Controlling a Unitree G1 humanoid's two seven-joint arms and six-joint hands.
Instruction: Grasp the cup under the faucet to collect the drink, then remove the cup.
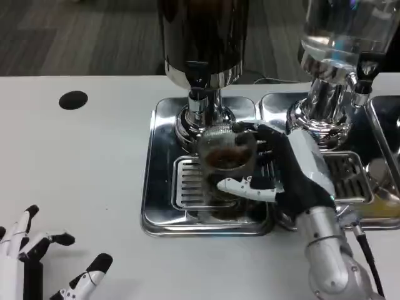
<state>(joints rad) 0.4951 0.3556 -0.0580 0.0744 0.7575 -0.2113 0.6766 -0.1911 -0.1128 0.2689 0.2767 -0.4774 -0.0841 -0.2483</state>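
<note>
A clear cup [226, 164] with brown drink in it is held above the drip tray [161, 206] under the faucet [199, 100] of the dark dispenser [201, 37]. My right hand [289, 172] grips the cup from its right side, thumb across the front and fingers around the back. My left hand [37, 259] hovers over the table's lower left with its fingers spread, holding nothing.
A second dispenser [340, 44] with clear liquid stands at the right on its own steel tray [350, 181]. A black round hole [73, 100] marks the white table at the far left. The table's left half is bare.
</note>
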